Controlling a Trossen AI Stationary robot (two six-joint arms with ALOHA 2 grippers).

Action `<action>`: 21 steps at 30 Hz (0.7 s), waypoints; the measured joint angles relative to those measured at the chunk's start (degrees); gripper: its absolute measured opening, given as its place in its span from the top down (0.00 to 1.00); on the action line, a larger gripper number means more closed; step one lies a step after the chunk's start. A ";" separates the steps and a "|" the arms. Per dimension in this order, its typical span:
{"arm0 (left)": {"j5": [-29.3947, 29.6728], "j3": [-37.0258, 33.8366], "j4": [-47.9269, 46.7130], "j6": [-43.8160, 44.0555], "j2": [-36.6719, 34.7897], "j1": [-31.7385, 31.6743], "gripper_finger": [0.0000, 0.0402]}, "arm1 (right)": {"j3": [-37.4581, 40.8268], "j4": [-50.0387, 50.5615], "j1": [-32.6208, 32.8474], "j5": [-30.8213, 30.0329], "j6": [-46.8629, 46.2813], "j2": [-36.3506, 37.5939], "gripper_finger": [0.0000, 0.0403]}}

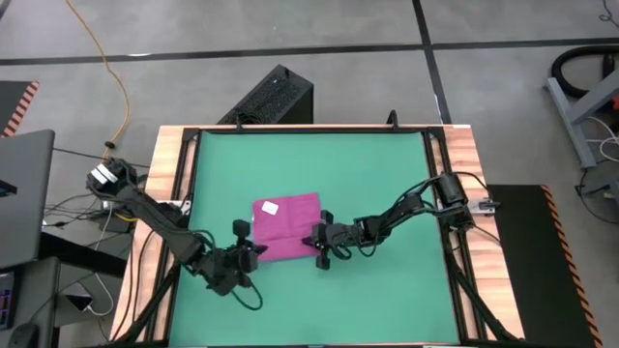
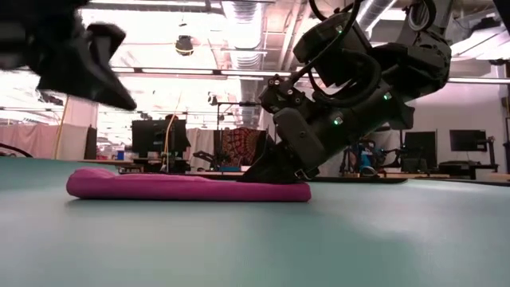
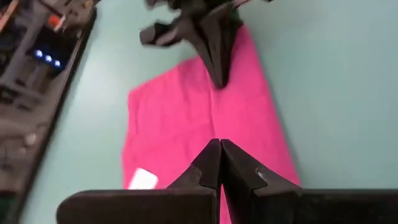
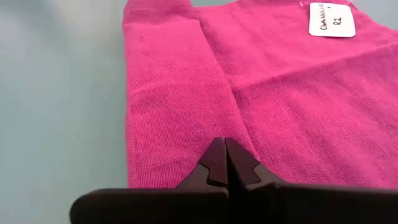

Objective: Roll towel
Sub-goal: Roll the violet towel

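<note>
One magenta-pink soft cloth towel (image 1: pixel 287 227) lies flat near the middle of the one green mat (image 1: pixel 387 184) that covers the bench (image 1: pixel 171 155). The cloth has a fine woven texture, is folded into a roughly rectangular pad, and shows a straight lengthwise seam where one layer overlaps another. One small white rectangular tag (image 4: pixel 332 19) with dark handwriting sits near one corner of it. In the low view the towel (image 2: pixel 187 187) is a thin, slightly puffy slab with rounded edges.

There are two dark arms, each with one two-finger end effector. The right end effector (image 1: pixel 320 242) is at the towel's right edge, its tips pressed down onto the cloth; its fingers (image 4: pixel 214 163) are closed tip to tip and have hold of nothing. The left end effector (image 1: pixel 249 253) is at the towel's near left corner, raised off the mat in the low view; its fingers (image 3: pixel 211 165) are likewise pressed together and hold nothing.

The mat is smooth and matte, framed by a dark rail and the bench's wooden strips.
</note>
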State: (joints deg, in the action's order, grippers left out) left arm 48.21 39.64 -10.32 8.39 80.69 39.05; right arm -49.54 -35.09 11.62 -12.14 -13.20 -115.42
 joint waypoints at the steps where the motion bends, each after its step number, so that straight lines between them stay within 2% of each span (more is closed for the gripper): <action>1: 0.50 -2.12 2.83 1.71 -0.07 0.31 1.00 | 0.00 0.06 -0.01 0.02 0.10 -0.01 0.99; 5: 0.50 -9.28 18.89 3.88 0.80 0.34 1.00 | 0.02 0.65 0.00 0.04 0.10 -0.02 0.99; 7: 0.46 -11.54 23.32 4.69 1.74 0.34 1.00 | 0.02 0.74 0.00 0.04 0.09 0.00 0.99; 12: 0.46 -14.36 23.31 14.08 4.58 0.74 1.00 | 0.04 0.79 0.00 0.14 0.14 0.00 0.98; 21: -2.18 -14.19 25.00 20.92 13.61 1.09 1.00 | 0.09 0.72 0.02 0.20 0.16 -0.02 0.98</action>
State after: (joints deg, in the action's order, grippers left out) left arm 46.02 25.45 14.69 29.30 94.30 40.14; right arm -49.45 -34.36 11.64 -11.94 -13.04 -115.44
